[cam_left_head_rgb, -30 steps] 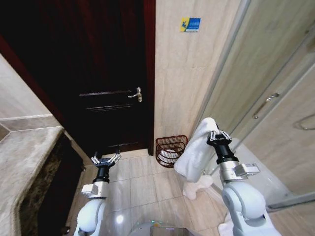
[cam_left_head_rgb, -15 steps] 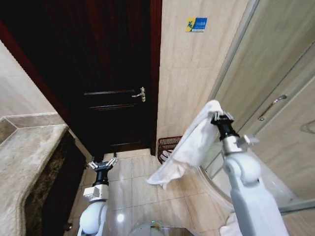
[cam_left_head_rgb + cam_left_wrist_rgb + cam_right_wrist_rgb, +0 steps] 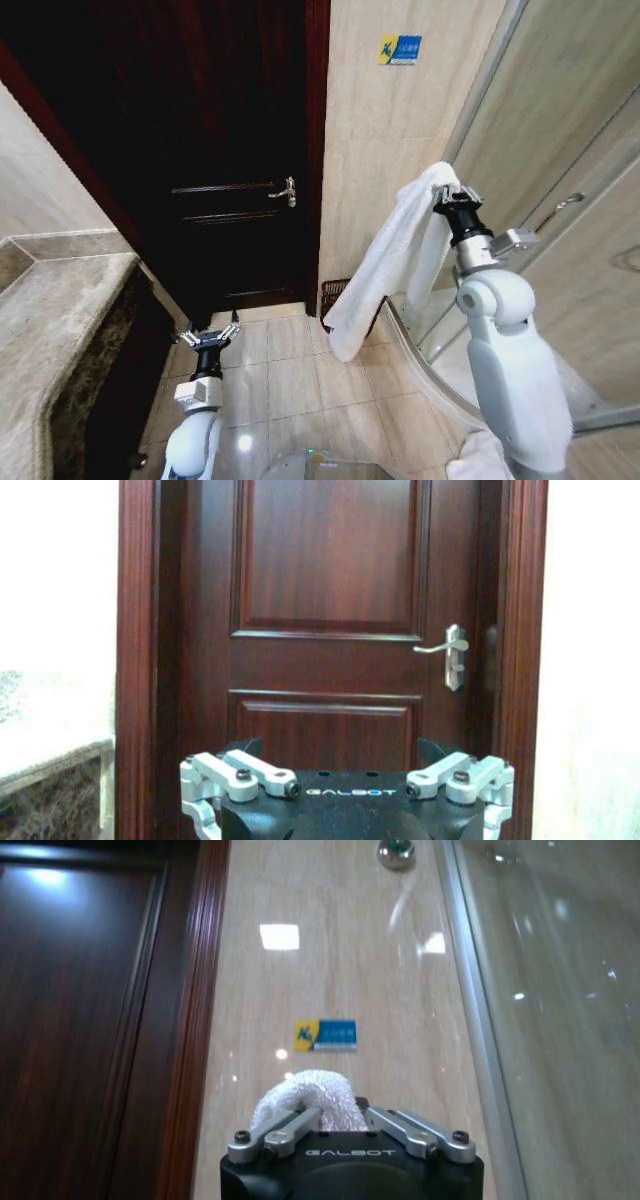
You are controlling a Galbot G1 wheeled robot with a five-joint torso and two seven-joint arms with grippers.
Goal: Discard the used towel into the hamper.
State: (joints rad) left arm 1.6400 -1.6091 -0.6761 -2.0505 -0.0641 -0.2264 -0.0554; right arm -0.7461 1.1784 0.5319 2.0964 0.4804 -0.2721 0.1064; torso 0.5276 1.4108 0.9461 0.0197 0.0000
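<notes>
My right gripper (image 3: 447, 193) is raised high beside the tiled wall, shut on the top fold of the white towel (image 3: 385, 265). The towel hangs down and to the left from the gripper, its lower end above the floor. In the right wrist view the fingers (image 3: 290, 1129) pinch the towel's (image 3: 308, 1093) bunched top. Behind the towel's lower end, a sliver of the reddish-brown hamper (image 3: 331, 291) shows on the floor against the wall. My left gripper (image 3: 208, 335) is parked low on the left, open and holding nothing, and faces the door in the left wrist view (image 3: 345, 784).
A dark wooden door (image 3: 230, 150) with a metal handle (image 3: 288, 192) stands ahead. A marble counter (image 3: 60, 330) runs along the left. The curved glass shower enclosure (image 3: 560, 200) is on the right. A white cloth (image 3: 480, 458) lies on the floor by my base.
My right arm has risen, lifting the towel higher. The towel has swung and now hangs in front of most of the hamper. The left arm has lowered slightly.
</notes>
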